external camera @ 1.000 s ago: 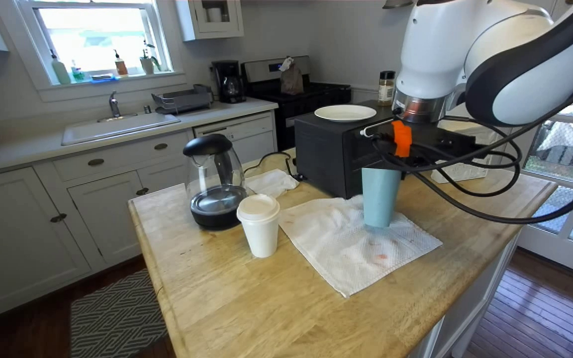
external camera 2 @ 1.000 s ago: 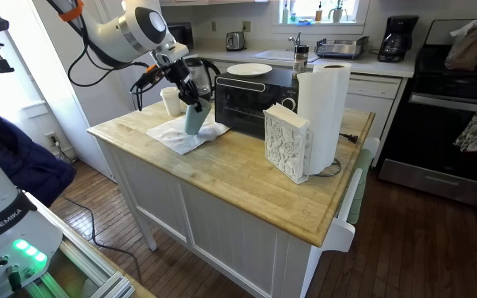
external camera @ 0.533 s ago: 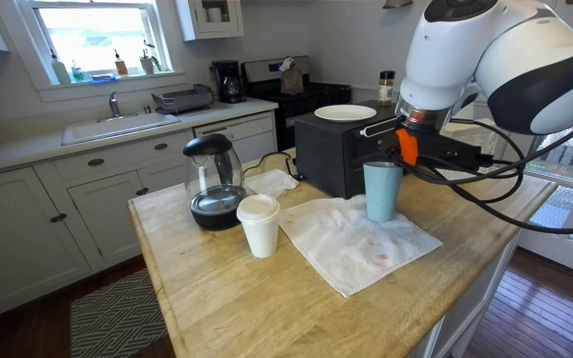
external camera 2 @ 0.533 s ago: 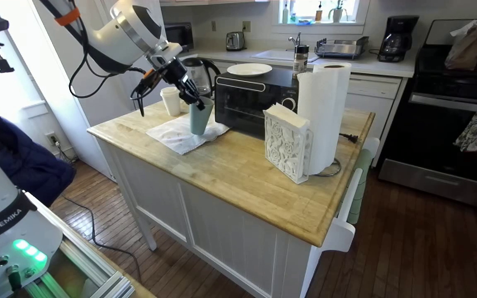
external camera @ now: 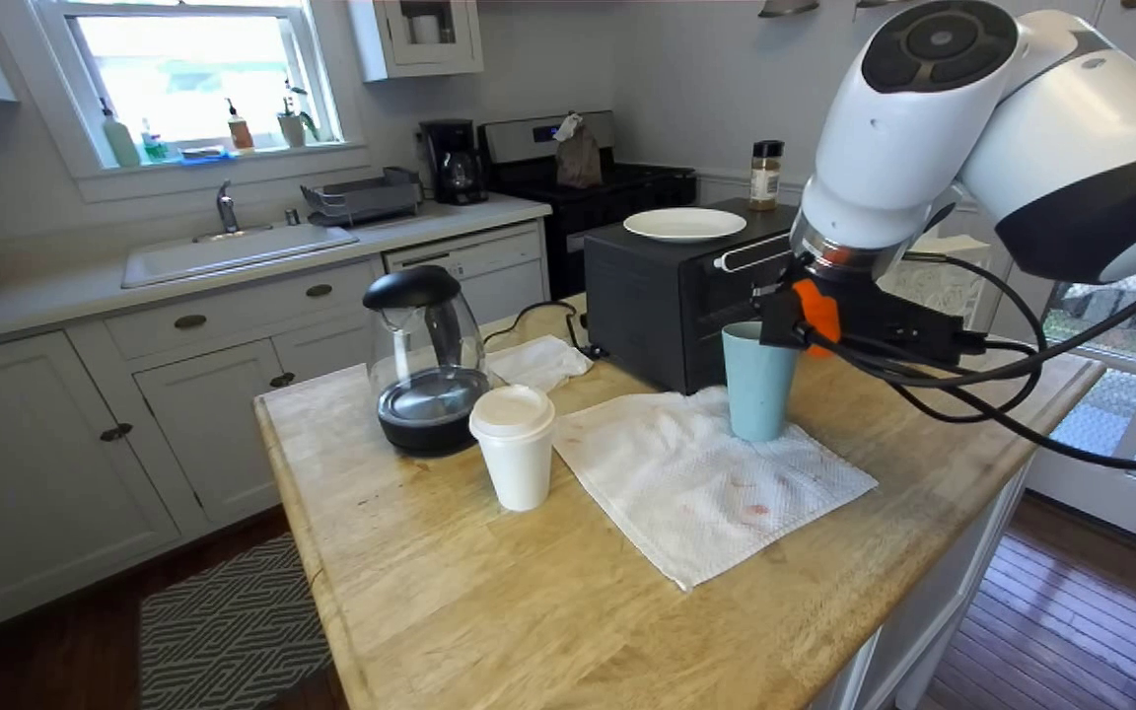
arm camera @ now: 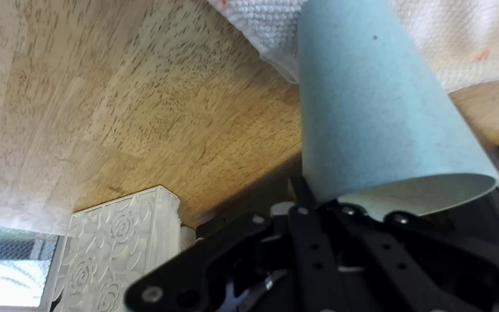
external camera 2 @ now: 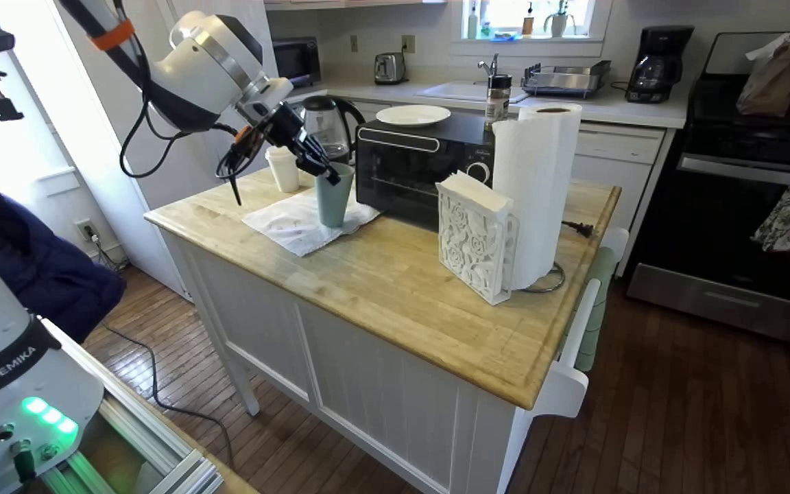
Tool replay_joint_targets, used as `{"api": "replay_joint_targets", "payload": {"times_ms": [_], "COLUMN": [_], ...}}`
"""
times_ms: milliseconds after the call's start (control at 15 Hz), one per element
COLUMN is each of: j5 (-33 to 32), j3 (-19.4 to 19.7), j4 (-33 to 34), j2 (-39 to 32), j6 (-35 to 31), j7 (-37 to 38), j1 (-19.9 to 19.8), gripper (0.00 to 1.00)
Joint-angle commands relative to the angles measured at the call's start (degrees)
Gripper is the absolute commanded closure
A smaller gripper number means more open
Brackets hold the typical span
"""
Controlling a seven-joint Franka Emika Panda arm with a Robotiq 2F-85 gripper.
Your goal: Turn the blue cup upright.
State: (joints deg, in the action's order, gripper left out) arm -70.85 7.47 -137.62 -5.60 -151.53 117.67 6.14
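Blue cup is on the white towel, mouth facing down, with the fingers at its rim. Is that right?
Not quite: the mouth of the blue cup faces up, not down; both exterior views show the wider, open end on top. It is on the white towel, with the fingers at its rim, as you say.

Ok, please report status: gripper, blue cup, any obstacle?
Gripper holds blue cup by rim. Cup looks upright over white cloth, contact unclear. Possible obstacle: toaster oven close beside.
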Motion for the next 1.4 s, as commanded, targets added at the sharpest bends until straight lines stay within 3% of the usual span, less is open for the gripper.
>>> {"api": "replay_joint_targets", "payload": {"times_ms": [0, 67, 133, 200, 400, 667, 933, 1067, 1200, 1333], "j5": [-4.67, -5.39, -5.55, -6.01, -4.25, -0.82, 7.23, 13.31, 19.54, 27.17], "j3": [0.14, 0.12, 0.07, 0.09, 0.01, 0.04, 0.19, -1.99, -0.72, -2.54], "j4": [-0.4, -0.38, -0.59, -0.6, -1.1, -1.62, -2.24, -2.55, -2.53, -2.48], "j2": [-0.29, -0.41, -0.38, -0.32, 0.45, 1.8, 3.49, 4.66, 5.67, 6.82], "j6": [0.07, 0.11, -0.13, -0.25, -1.0, -2.2, -4.74, -5.15, -4.82, -3.7], "j7": [4.95, 5.56, 5.49, 6.17, 4.39, 0.78, -8.19, -15.6, -23.46, -32.43], "j1": [0.37, 0.37, 0.32, 0.31, 0.01, -0.5, -1.51, -4.17, -3.35, -5.2], "gripper": [0.99, 0.99, 0.91, 0.67, 0.57, 0.29, 0.02, 0.0, 0.0, 0.0]}}
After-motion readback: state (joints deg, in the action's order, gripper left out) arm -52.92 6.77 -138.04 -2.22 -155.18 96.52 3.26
